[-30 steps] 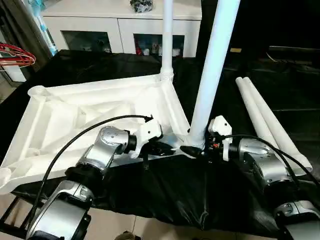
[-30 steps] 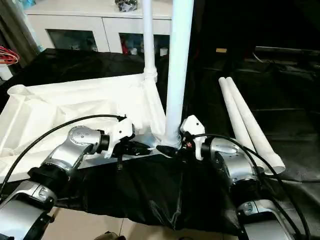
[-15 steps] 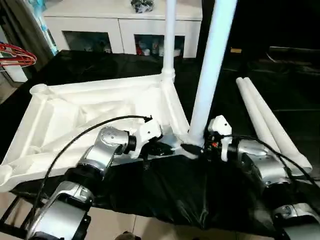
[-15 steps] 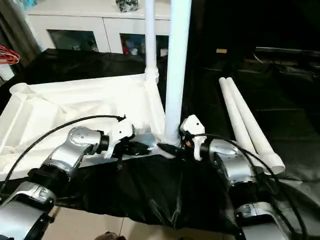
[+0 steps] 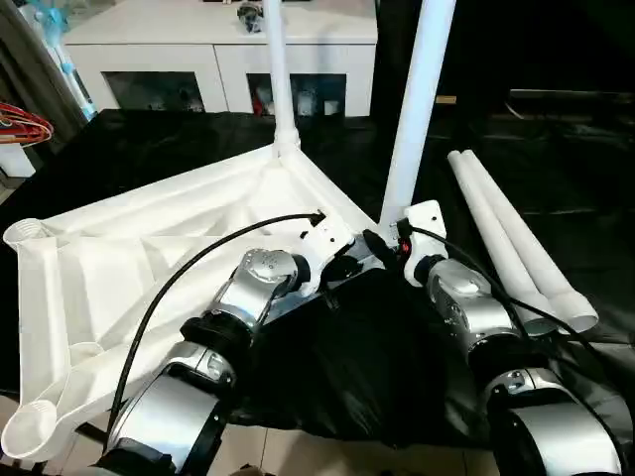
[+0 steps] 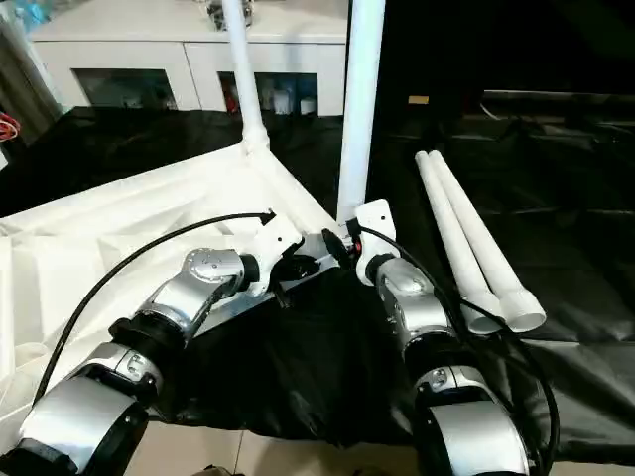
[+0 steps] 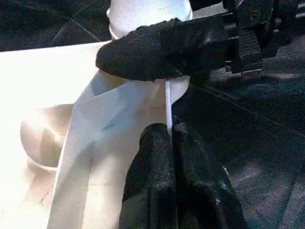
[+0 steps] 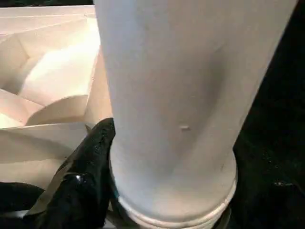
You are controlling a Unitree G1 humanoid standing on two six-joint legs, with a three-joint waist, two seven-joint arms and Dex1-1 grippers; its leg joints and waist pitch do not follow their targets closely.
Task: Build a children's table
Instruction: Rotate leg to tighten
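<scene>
We recorded the white plastic table top (image 5: 149, 248) lying upside down on the black-covered desk (image 5: 556, 188), its ribbed, braced underside facing up. Two white tapered tube legs stood upright in its corner sockets: the far leg (image 5: 278, 69) at the corner toward the white cabinet with glass-fronted compartments (image 5: 218, 59), and the near leg (image 5: 417, 109) at the corner closest to the arms. Two spare white tube legs (image 5: 506, 228) lay side by side on the black cloth, well apart from the top, on the robot's right.

The left hand (image 7: 169, 138) had its two black fingers pressed together, closed on the thin white edge of the table top (image 7: 167, 102) just beside the near leg's socket. The grip itself was partly hidden by the fingers.

The right hand (image 5: 382, 243) sat at the base of the near leg. In the right wrist view the leg (image 8: 190, 95) stood just ahead of the camera with one black finger (image 8: 81, 181) lying against its side near the socket collar. The other finger was hidden, so we could not tell whether the hand was clamped on the leg or merely spread around it.

A red wire hanger (image 5: 25, 119) lay at the far left.
</scene>
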